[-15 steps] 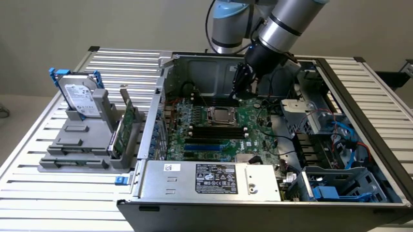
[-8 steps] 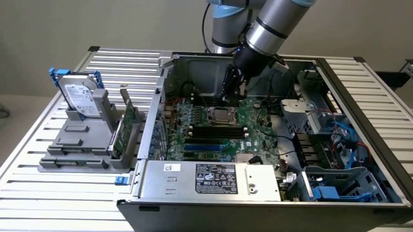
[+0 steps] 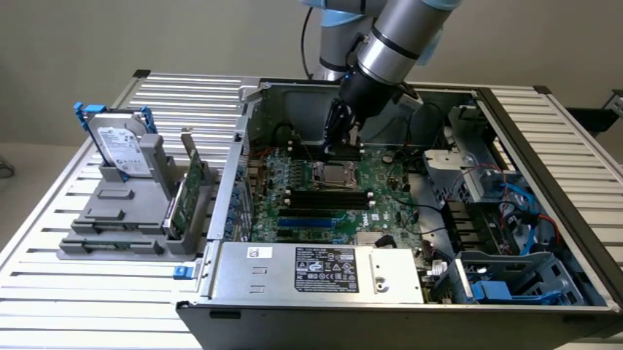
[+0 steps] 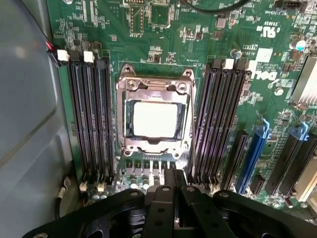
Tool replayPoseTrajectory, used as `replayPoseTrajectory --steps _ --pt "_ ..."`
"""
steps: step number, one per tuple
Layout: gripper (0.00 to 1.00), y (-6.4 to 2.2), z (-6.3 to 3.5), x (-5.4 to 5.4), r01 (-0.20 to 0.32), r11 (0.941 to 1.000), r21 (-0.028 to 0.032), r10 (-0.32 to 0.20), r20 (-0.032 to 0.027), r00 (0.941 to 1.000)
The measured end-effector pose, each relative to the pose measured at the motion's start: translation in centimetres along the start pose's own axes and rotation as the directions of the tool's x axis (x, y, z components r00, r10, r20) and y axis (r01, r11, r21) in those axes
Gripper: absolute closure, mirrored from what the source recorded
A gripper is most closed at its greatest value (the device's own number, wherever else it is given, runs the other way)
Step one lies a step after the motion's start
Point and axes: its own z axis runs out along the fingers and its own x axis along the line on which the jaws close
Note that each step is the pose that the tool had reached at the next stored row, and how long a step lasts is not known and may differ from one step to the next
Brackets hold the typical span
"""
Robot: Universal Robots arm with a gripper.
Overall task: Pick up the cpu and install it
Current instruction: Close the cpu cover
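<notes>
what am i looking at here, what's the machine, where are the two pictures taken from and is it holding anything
A robot arm reaches into an open computer case lying on a slatted table. One picture comes from a camera off to the side, the other from a camera on the arm's wrist, looking past its claw at the motherboard. The claw is shut and holds nothing. Near it the cpu, a pale square chip, sits inside the metal socket frame. On the exterior view's left a hard drive stands in a grey holder.
</notes>
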Motion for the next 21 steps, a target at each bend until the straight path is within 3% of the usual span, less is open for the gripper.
replayPoseTrajectory --steps 3,4,7,9,10,13,18,21 --pt "0.89 -0.83 0.54 0.1 0.008 1.0000 -0.0009 -0.008 -0.0088 0.9999" --pt "0.89 -1.04 0.65 0.1 0.011 0.9999 -0.0016 -0.011 -0.0174 0.9998" --pt "0.89 -1.48 0.90 0.1 0.028 0.9996 -0.0061 -0.028 -0.0587 0.9979" --pt "0.89 -1.57 1.02 0.1 0.036 0.9993 -0.0097 -0.036 -0.0780 0.9963" --pt "0.89 -1.57 1.09 0.1 0.038 0.9992 -0.0126 -0.039 -0.0837 0.9957" --pt "0.89 -1.53 1.39 -0.1 0.039 0.9989 -0.0256 -0.041 -0.0889 0.9952" --pt "0.89 -1.45 1.84 -0.3 0.039 0.9976 -0.0575 -0.044 -0.0905 0.9949" --pt "0.89 -1.41 2.24 -0.3 0.039 0.9969 -0.0677 -0.045 -0.0917 0.9948"
